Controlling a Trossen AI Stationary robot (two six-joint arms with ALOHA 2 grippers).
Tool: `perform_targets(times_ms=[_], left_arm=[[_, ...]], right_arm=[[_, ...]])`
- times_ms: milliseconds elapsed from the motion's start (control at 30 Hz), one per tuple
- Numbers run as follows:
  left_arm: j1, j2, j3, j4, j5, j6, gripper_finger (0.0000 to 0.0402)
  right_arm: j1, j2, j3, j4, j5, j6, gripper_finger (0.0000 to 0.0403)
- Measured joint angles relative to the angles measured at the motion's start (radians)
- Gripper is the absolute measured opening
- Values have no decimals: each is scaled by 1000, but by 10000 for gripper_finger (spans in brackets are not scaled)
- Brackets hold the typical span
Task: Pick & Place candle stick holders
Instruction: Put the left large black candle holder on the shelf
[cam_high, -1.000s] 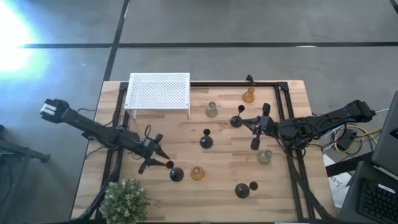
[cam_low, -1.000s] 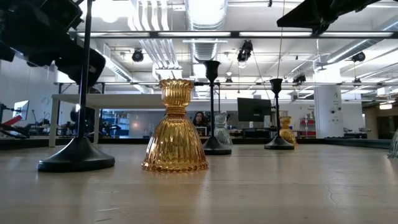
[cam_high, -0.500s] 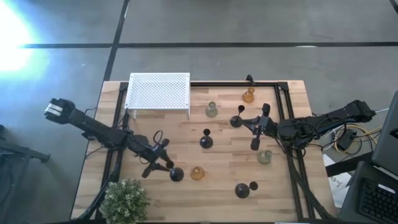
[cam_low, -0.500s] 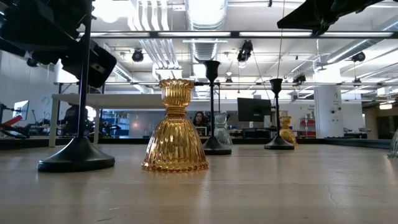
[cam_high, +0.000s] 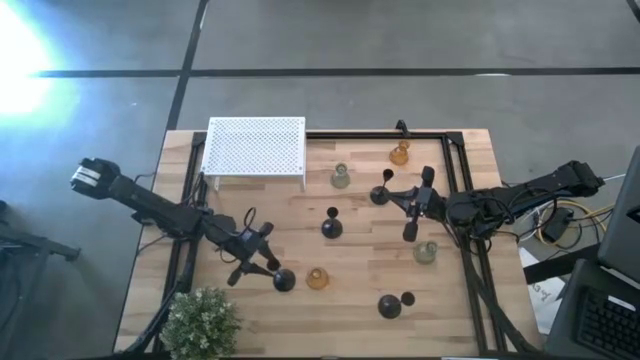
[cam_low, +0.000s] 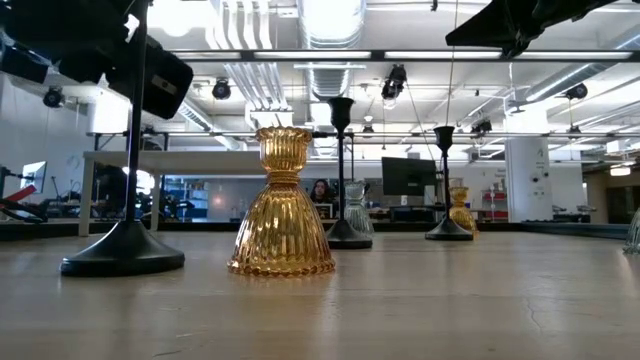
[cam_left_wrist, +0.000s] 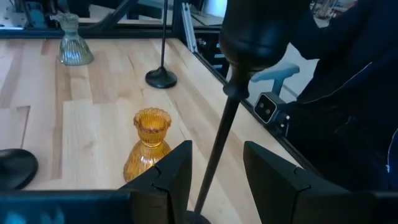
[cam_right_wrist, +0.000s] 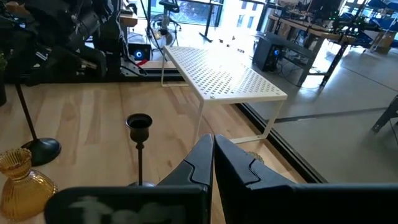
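Candle stick holders stand scattered over the light wooden slatted surface (cam_high: 300, 215). Left gripper (cam_high: 262, 255) sits near the front left, its jaws spread to either side of the thin stem of a black round-based candle stick holder (cam_high: 284, 280); the left wrist view shows the stem between the two fingers (cam_left_wrist: 171, 180) with gaps on both sides, so nothing is gripped. Just beside that holder, toward the right, stands an amber ribbed glass holder (cam_high: 318, 279), upright and apart from it. A second black stemmed holder (cam_high: 331, 227) stands near the middle, and a pale green glass holder (cam_high: 341, 177) stands behind it, near the white perforated metal rack (cam_high: 254, 147) at the back left. A green potted plant (cam_high: 200, 322) occupies the front left corner, close to the left arm. Right gripper (cam_high: 417, 205) hangs over the right half with its jaws pressed together, holding nothing. Around it stand a third black holder (cam_high: 380, 193), a small amber glass holder (cam_high: 400, 154) at the back, another pale green glass holder (cam_high: 426, 252) and a black thin-stemmed holder (cam_high: 390, 306) at the front. No legible writing or brand shows on any item.
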Motion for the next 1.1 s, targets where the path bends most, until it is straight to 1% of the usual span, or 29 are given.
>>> perform_targets(times_ms=[233,567,700,867,967,1100], left_arm=[[0,0,0,63,-3,23,149],[0,0,0,101,-3,42,149],[1,0,0,101,-3,51,142],[1,0,0,101,-3,51,110],[1,0,0,101,-2,51,80],[1,0,0,101,-3,57,30]], right_arm=[[0,0,0,0,0,0,8],[0,0,0,0,0,-18,8],[0,0,0,0,0,-18,8],[0,0,0,1,0,-19,8],[0,0,0,1,0,-24,8],[0,0,0,1,1,-27,8]])
